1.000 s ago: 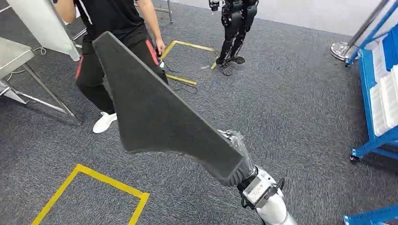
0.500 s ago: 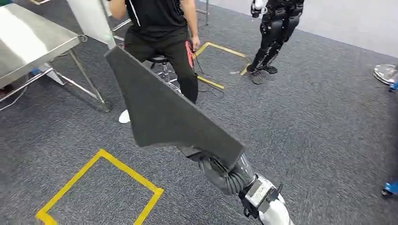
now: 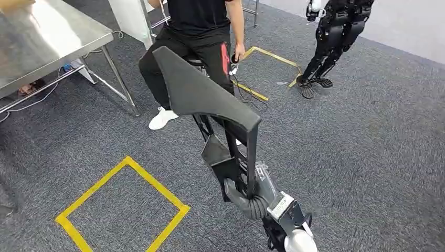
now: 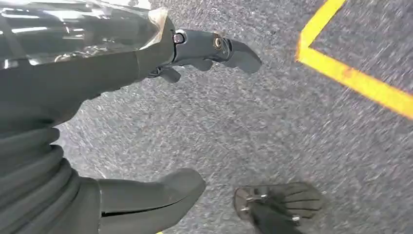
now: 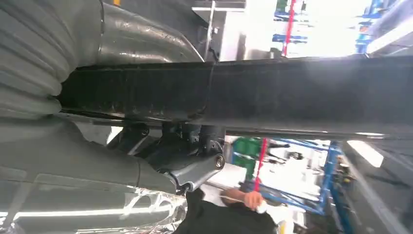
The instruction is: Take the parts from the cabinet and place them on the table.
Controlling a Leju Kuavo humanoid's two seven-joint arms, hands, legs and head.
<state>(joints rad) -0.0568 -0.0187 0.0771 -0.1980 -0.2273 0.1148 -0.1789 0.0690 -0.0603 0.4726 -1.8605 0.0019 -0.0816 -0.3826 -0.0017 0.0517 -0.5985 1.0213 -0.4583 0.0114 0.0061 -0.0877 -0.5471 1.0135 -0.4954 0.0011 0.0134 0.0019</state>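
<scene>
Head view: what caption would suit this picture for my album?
Robot's right hand carries a large black part toward a steel table, past a seated person.

Head high, looking down; wrists close-up.

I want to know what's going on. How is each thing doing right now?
Black part: held up off the floor, tilted.
Right hand: grips the black part's lower end.
Left hand: holds nothing, fingers apart, over the carpet.
Steel table: standing, nothing of the task on it.
Person: seated on a stool.
</scene>
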